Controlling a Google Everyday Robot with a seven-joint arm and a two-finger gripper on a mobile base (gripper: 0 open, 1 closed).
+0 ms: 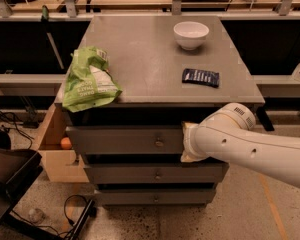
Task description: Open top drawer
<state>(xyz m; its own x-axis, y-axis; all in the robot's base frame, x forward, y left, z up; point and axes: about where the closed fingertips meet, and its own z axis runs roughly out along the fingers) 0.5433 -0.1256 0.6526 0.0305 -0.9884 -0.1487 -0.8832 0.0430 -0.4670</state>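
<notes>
Gripper (pixel 188 143) at top drawer (pixel 115 140) front, right of knob (pixel 159 143); grasp state unclear; drawer possibly ajar.

The arm (pixel 255 146) is white and smooth, a thick round tube that comes in from the right edge. At its bend there is a round cap with a thin grey ring, and on it a small label (pixel 247 119) with dark lines like a barcode. A few small dark round holes sit along the shell. The gripper (pixel 186 143) is cream-coloured, duller than the arm, and it is at the front of the top drawer (pixel 120 140), just right of the knob (pixel 159 143).
</notes>
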